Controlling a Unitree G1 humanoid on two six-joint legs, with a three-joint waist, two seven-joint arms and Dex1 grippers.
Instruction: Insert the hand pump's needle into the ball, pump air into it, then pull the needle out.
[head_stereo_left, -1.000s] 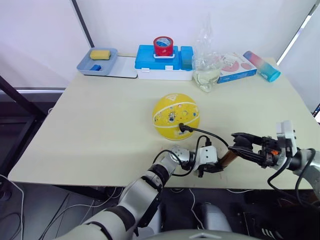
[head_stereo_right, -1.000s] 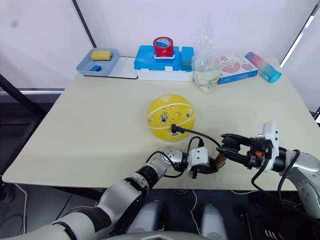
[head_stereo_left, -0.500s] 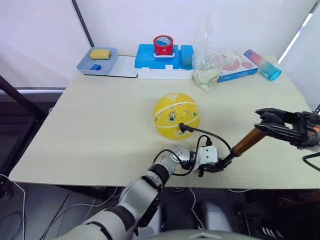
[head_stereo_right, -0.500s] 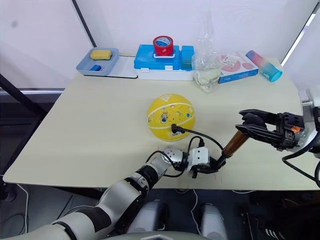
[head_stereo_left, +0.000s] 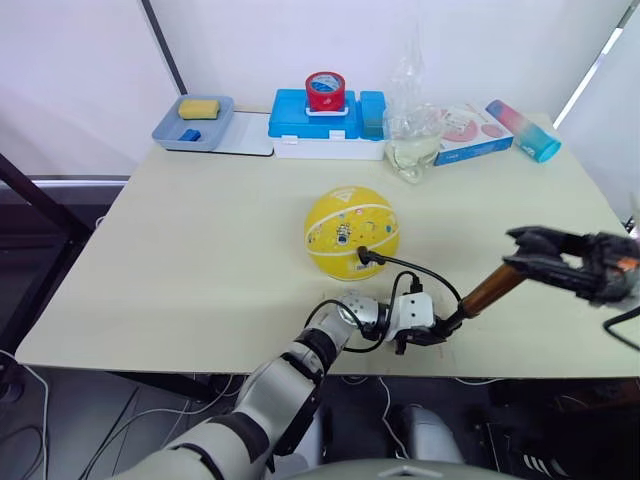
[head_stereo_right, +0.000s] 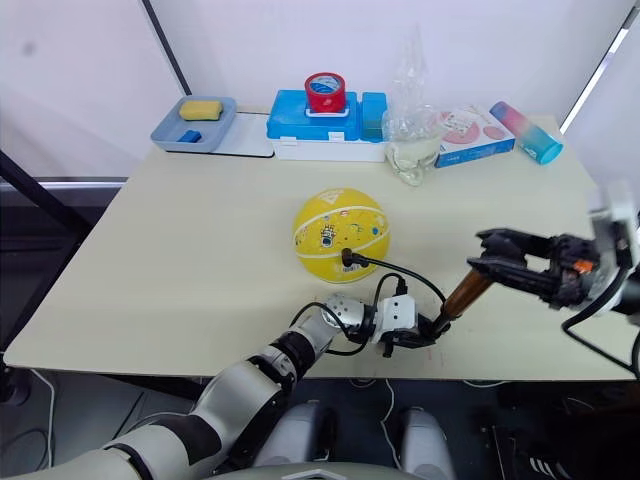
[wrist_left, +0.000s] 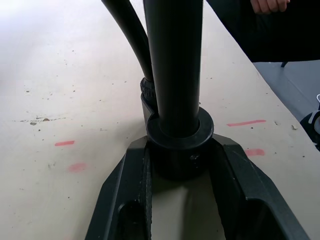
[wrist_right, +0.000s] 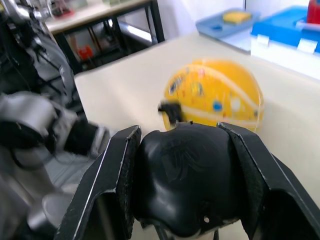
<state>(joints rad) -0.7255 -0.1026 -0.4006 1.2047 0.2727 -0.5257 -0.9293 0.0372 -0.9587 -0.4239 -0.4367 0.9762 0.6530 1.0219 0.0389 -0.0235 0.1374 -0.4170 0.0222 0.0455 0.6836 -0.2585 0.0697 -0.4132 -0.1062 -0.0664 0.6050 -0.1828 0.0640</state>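
Observation:
The yellow ball (head_stereo_left: 352, 233) sits mid-table, and the black needle fitting (head_stereo_left: 368, 255) is plugged into its near side. From there a black hose (head_stereo_left: 420, 270) curves down to the hand pump's base. My left gripper (head_stereo_left: 428, 335) lies on the table near the front edge, shut on that black base cap (wrist_left: 177, 145). The gold-bronze barrel (head_stereo_left: 488, 289) slants up to the right. My right gripper (head_stereo_left: 540, 258) is shut on the black handle (wrist_right: 182, 175) above the table, right of the ball (wrist_right: 215, 95).
Along the back edge stand a grey-blue tray (head_stereo_left: 195, 125) with a yellow sponge, a blue box (head_stereo_left: 330, 125) with a red tape roll (head_stereo_left: 326, 90), a clear plastic bag (head_stereo_left: 413, 140), a pink-white pack (head_stereo_left: 470, 135) and a gradient bottle (head_stereo_left: 523, 130). A person's hand (wrist_left: 270, 5) shows beyond the table.
My right gripper drew the handle out and up to the right, baring the barrel, then came back slightly toward the base. The left gripper, ball and hose stayed put.

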